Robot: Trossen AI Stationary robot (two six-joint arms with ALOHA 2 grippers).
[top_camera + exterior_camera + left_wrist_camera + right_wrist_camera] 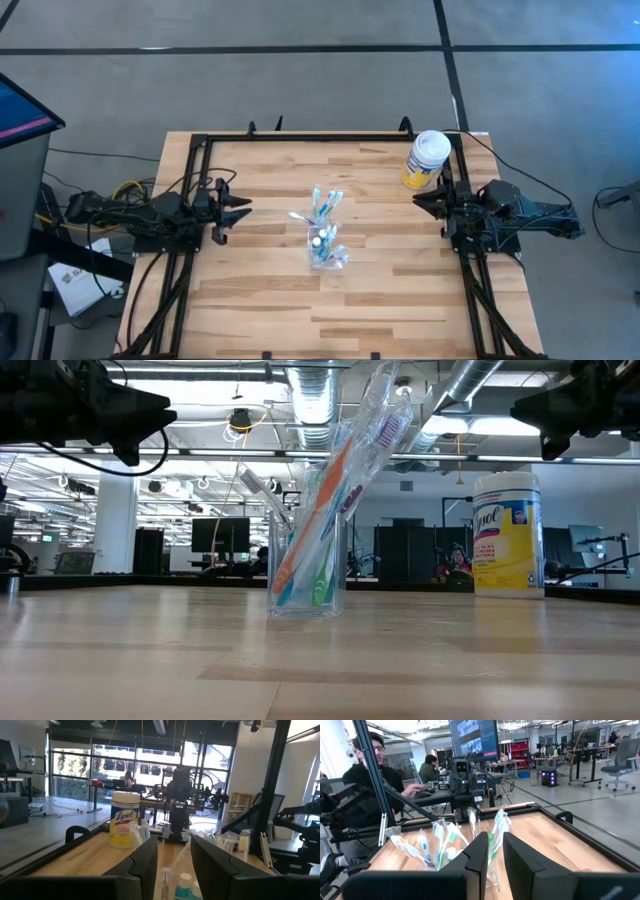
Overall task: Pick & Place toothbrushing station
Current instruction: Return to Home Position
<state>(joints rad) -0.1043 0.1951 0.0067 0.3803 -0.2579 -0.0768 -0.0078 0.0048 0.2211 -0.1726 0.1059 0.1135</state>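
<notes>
Left hand (243,207), right hand (417,200): raised at opposite bench (400,300) sides, facing inward, fingers slightly apart. Tumbler (323,250): upright, mid-bench. Toothbrushes (327,205): standing inside, heads up, leaning.

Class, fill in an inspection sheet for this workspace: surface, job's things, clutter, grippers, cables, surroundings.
Surface: wooden table, light planks, inside a black frame.
Job's things: clear tumbler upright mid-table, holding wrapped toothbrushes and two white-capped blue tubes.
Clutter: yellow container with a white lid, at the far edge near the right arm.
Grippers: left gripper partly open, right gripper nearly closed, both empty, at opposite sides of the table.
Cables: bundle beside the left arm's base.
Surroundings: people seated at desks; a monitor.
</notes>
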